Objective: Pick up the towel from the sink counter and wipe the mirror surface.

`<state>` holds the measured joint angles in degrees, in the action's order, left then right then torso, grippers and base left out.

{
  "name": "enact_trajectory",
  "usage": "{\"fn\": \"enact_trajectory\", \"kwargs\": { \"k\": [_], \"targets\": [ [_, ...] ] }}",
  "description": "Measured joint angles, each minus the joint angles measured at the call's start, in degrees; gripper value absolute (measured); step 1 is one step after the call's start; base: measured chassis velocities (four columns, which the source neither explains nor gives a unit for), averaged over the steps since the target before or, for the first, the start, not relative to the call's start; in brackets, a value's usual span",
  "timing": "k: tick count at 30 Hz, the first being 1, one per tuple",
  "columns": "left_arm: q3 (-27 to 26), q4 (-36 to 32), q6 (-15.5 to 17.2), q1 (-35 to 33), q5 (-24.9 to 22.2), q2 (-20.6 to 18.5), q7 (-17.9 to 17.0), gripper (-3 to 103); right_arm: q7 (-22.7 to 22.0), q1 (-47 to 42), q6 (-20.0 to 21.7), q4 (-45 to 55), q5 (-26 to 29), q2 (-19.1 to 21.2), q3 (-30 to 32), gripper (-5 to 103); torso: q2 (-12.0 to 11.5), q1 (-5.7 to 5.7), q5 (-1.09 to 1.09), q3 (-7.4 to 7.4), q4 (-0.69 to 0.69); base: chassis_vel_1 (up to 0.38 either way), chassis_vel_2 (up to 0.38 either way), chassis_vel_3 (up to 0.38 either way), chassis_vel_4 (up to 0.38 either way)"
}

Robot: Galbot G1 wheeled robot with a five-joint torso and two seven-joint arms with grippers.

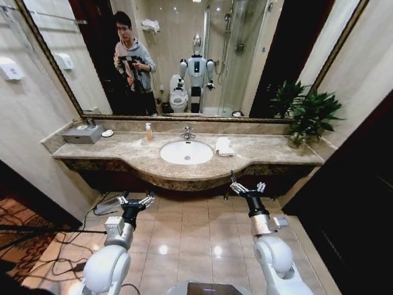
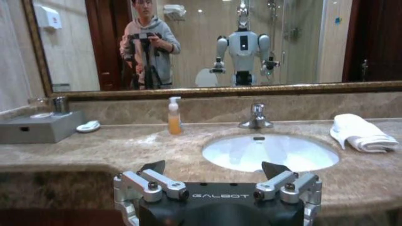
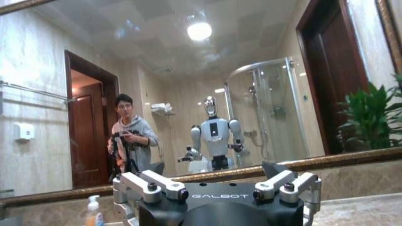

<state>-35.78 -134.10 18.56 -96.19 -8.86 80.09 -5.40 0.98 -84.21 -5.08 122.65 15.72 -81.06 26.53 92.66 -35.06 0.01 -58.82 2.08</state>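
The white folded towel (image 1: 224,146) (image 2: 361,134) lies on the marble sink counter (image 1: 258,150) (image 2: 94,150), just right of the white basin (image 1: 186,152) (image 2: 270,153). Behind the counter, the wide bronze-framed mirror (image 1: 245,55) (image 2: 314,42) (image 3: 157,61) covers the wall and reflects the robot. My left gripper (image 1: 136,200) (image 2: 213,167) is open in front of the counter's front edge, left of the basin. My right gripper (image 1: 247,187) (image 3: 213,174) is also open, raised near the front edge in front of the towel and facing the mirror. Both hold nothing.
A chrome faucet (image 1: 187,132) stands behind the basin, with an orange soap bottle (image 1: 148,131) (image 2: 174,117) to its left. At the far left are a grey box (image 1: 83,134) and a small dish (image 1: 107,133). A potted plant (image 1: 307,110) fills the right end. Cables (image 1: 55,246) lie on the floor at left.
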Motion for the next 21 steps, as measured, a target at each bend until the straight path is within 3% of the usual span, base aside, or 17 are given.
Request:
{"fn": "enact_trajectory", "kwargs": {
  "k": [13, 18, 21],
  "targets": [
    [0.0, 0.0, 0.0, 0.01, 0.0, -0.01, 0.0, 100, -1.79, 2.47, 3.02, -0.41, 3.31, 2.73, -0.56, 100, -0.02, -0.03, -0.01, -0.01, -0.02, -0.225, 0.221, 0.23, -0.235],
    [0.0, 0.0, 0.0, -0.01, 0.0, 0.0, 0.0, 100, -3.31, 4.59, 6.0, -0.27, 6.2, 5.13, -1.06, 100, -0.01, -0.01, 0.01, 0.0, 0.01, -0.206, 0.226, 0.22, -0.221],
    [0.0, 0.0, 0.0, 0.01, 0.0, -0.01, 0.0, 100, -5.47, 6.83, 10.2, -0.91, 8.27, 7.14, -1.59, 100, -0.01, -0.02, -0.01, -0.01, -0.02, -0.228, 0.21, 0.211, -0.215]
  ]
}}
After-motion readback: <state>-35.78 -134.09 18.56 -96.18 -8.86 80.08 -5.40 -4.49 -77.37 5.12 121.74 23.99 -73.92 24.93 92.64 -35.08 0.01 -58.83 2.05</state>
